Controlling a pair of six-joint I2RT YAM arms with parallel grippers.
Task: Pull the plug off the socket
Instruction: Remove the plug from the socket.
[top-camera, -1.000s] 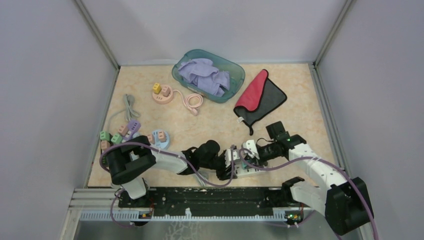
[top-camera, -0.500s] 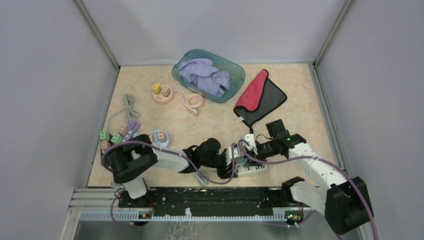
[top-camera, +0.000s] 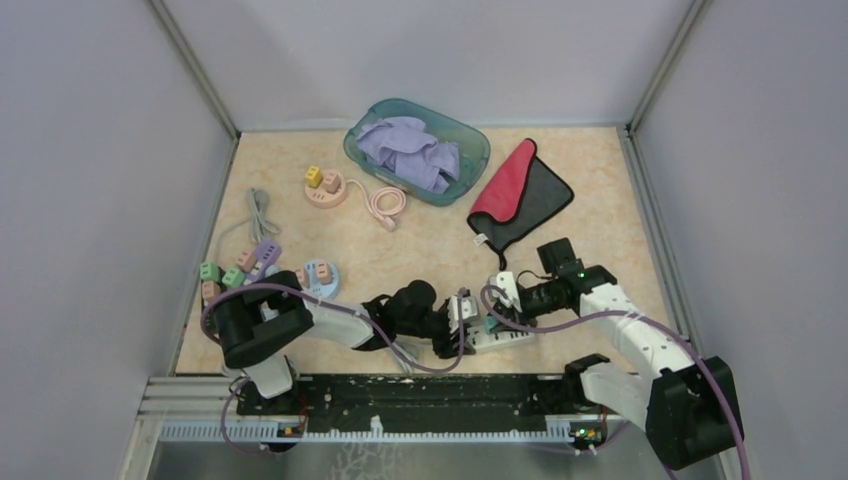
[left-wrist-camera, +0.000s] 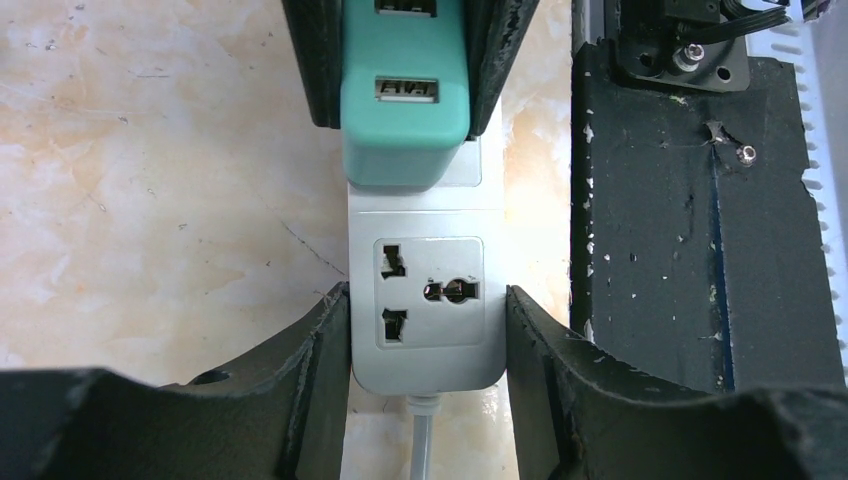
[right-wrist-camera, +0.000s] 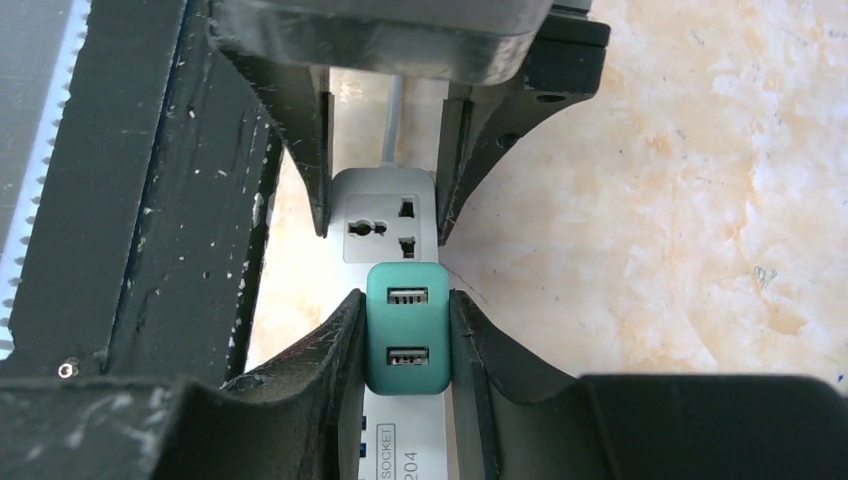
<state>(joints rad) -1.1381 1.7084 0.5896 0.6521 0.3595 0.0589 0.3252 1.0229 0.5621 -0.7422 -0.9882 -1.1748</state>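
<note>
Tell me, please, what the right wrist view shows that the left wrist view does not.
Only the right wrist: a printed label on the power strip. Only the left wrist: a screwed bracket with black wires. Both: the right gripper clamping the teal plug, the left gripper gripping the strip, one empty outlet.

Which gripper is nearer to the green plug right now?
Right. The right gripper is clamped on the green plug itself. The left gripper grips the power strip at its cord end, on either side of the empty socket, not touching the plug.
</note>
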